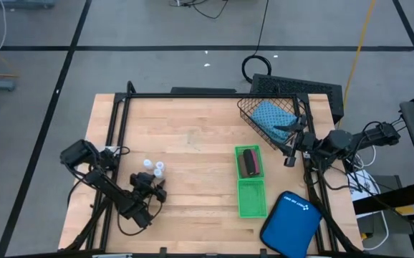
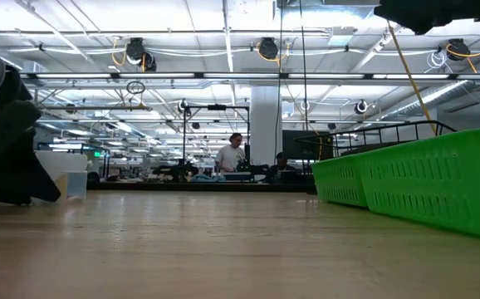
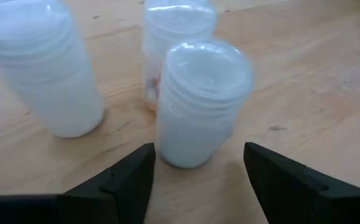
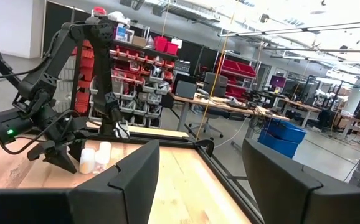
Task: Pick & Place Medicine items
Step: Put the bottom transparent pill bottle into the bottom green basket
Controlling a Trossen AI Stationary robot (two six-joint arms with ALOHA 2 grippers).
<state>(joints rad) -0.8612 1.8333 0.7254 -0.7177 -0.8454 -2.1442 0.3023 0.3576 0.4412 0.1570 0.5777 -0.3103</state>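
Nearest white bottle (image 3: 200,102) was framed between the spread fingers of the left gripper (image 3: 195,180), lined up for grabbing; right gripper (image 4: 198,180) was parked partly open too

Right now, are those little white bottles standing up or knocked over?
Standing. All three white bottles sit upright, caps up, just ahead of the open left gripper.

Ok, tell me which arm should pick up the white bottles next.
Left. The left gripper sits right at the white bottles, its open fingers flanking the nearest one. The right gripper is across the table by the wire basket.
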